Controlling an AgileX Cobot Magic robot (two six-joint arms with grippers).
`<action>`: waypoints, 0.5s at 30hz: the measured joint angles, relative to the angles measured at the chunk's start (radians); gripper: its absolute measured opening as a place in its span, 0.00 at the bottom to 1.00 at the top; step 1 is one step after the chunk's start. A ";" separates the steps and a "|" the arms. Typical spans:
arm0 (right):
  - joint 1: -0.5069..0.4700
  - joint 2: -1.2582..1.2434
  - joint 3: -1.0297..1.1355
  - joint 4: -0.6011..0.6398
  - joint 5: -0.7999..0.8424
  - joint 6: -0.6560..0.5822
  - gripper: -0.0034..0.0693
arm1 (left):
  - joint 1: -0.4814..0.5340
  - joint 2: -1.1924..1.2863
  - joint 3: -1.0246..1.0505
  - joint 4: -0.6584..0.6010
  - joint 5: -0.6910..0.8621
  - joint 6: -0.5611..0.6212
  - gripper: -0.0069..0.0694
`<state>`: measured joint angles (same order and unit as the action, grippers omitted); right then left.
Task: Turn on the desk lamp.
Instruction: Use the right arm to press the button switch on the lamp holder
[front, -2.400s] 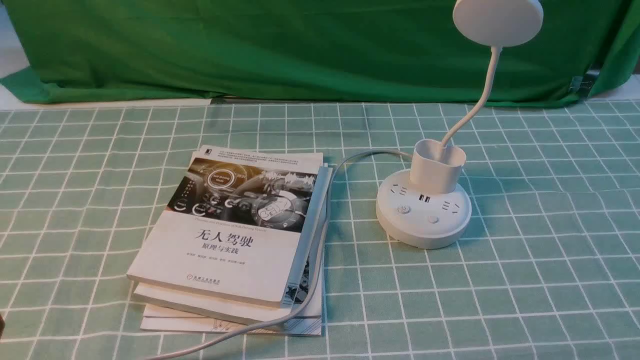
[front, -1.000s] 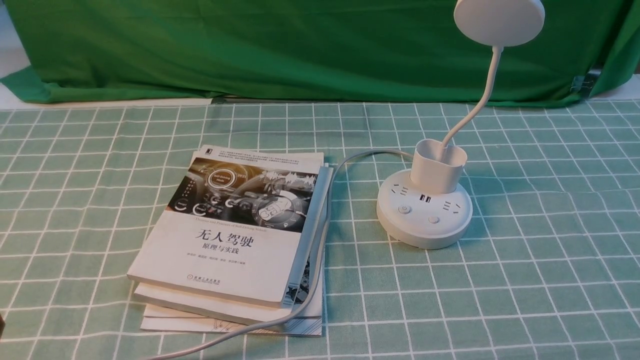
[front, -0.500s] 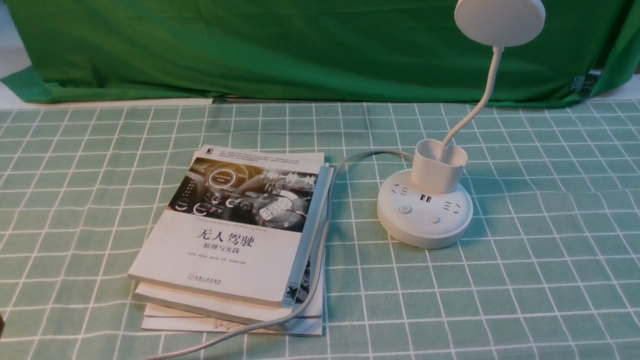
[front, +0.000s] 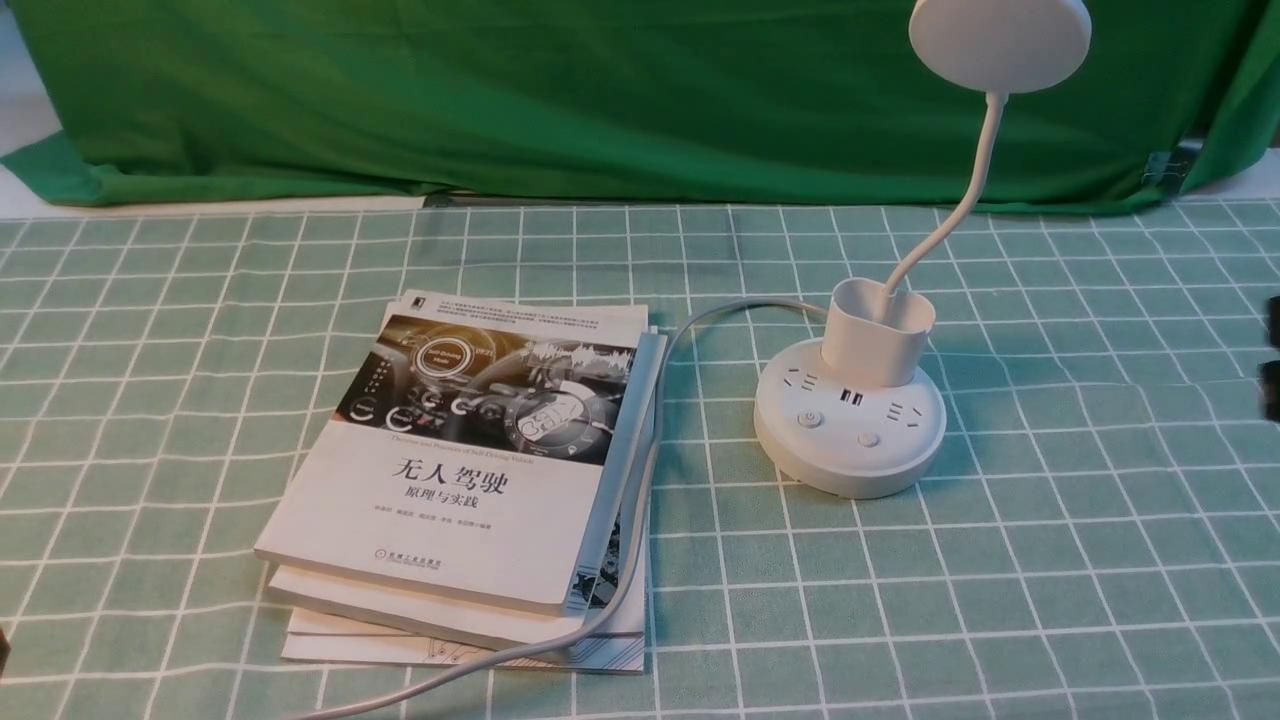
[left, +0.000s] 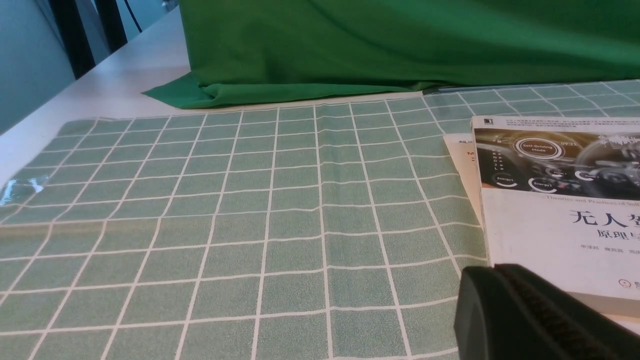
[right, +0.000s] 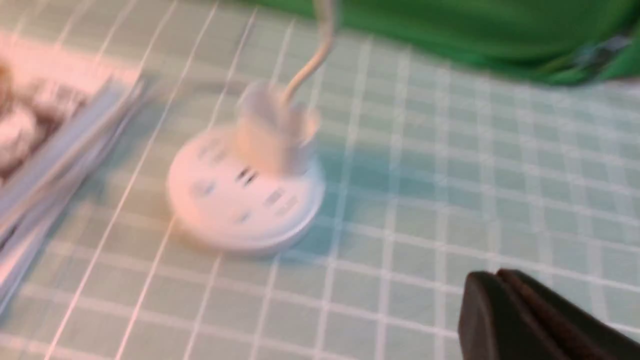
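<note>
Your right tool (front: 1272, 388) newly shows at the worktop's (front: 1050, 560) right edge, well apart from the desk lamp (front: 850, 450); it is shut, and the buttons (front: 810, 419) wait untouched.

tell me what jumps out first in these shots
A white desk lamp stands right of centre on the checked tablecloth, its disc head high against the green backdrop. Left of it lies a stack of books, the lamp's cord running along its right edge.
</note>
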<state>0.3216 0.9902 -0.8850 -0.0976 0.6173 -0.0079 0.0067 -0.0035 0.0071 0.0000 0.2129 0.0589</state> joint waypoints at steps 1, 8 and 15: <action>0.025 0.049 -0.005 0.003 -0.004 -0.003 0.08 | 0.000 0.000 0.000 0.000 0.000 0.000 0.12; 0.067 0.333 -0.011 0.076 -0.069 -0.048 0.08 | 0.000 0.000 0.000 0.000 0.000 0.000 0.12; 0.067 0.517 -0.075 0.147 -0.095 -0.098 0.08 | 0.000 0.000 0.000 0.000 0.000 0.000 0.12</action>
<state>0.3883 1.5075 -0.9605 0.0496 0.5222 -0.1057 0.0067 -0.0035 0.0071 0.0000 0.2129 0.0589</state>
